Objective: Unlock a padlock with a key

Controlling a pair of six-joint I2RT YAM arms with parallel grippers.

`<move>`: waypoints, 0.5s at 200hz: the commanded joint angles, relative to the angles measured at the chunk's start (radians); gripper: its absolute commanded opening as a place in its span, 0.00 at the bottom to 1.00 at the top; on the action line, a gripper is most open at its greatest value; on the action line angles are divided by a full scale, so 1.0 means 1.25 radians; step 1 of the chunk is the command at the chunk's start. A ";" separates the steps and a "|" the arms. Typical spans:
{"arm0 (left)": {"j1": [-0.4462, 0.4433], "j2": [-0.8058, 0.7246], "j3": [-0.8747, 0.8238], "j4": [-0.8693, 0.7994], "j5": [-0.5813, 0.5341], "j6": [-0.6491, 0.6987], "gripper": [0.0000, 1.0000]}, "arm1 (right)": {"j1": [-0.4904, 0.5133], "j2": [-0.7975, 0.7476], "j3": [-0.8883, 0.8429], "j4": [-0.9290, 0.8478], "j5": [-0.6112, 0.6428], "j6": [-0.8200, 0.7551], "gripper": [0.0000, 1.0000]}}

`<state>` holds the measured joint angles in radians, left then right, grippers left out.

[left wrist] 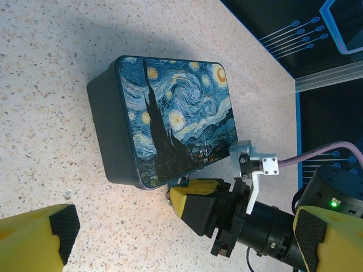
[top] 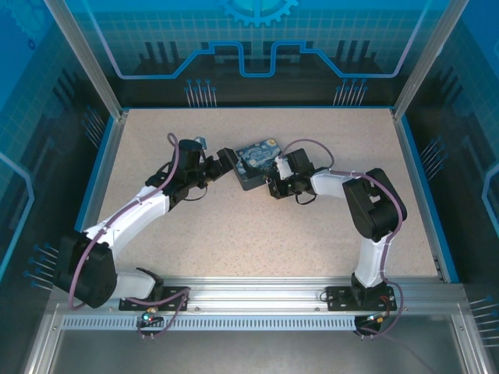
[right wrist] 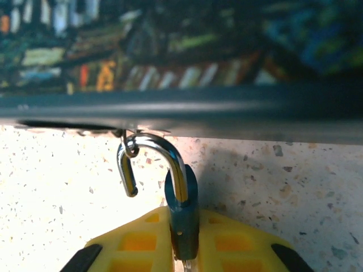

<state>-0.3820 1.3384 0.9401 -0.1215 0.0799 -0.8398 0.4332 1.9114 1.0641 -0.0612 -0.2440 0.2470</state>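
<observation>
Right gripper (left wrist: 189,198) first: its yellow fingers (right wrist: 133,246) are clamped on the blue body of the padlock (right wrist: 184,221), squeezing it from both sides and holding it upright just below the box's edge. The silver shackle (right wrist: 170,156) arches up out of the body, and its short leg hangs free, clear of the body. By my reading, that lock is already sprung. The free end is hooked through a small metal ring (right wrist: 129,148) under the rim of the box (left wrist: 170,119), so the padlock hangs right at the near edge of the box, low by the table (top: 234,249). The grip looks meant to steady the body so the shackle can be swung and slipped off that ring. The key I can't make out; a pale sliver shows beneath the padlock body, too small to call. Over to the left gripper (top: 225,162): its fingers (left wrist: 42,235) are spread wide with nothing between them, waiting near the box's left side and, as far as I can tell, not touching it. It seems ready to brace the box. The box's swirl-painted lid is down flat, so whatever is inside is hidden.
</observation>
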 commanded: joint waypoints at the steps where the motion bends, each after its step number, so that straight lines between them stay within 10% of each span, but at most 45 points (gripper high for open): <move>1: 0.008 0.010 0.014 0.022 0.009 -0.007 0.99 | 0.000 -0.021 -0.011 -0.010 -0.010 0.020 0.11; 100: 0.008 0.154 0.138 -0.119 -0.041 0.158 0.99 | 0.000 -0.058 -0.043 0.032 -0.057 0.172 0.09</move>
<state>-0.3820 1.4948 1.0767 -0.2070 0.0692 -0.7261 0.4328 1.8748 1.0363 -0.0528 -0.2749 0.3866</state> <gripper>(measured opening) 0.989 0.097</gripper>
